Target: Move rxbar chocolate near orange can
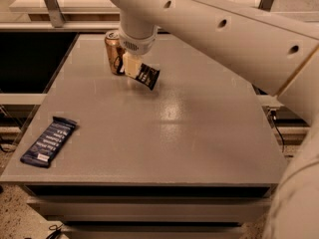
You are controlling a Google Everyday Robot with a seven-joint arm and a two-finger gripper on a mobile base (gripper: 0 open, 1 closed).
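Beside orange can (114, 54), gripper (131, 69) holding black, white-lettered rxbar chocolate (147, 75)

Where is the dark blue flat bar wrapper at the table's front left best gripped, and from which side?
Probably from straight above, across the narrow width at the middle of the dark blue bar wrapper: it lies flat on the grey table, so only its long edges offer a hold. The gripper, by the golden-orange can, is shut on the black snack bar.
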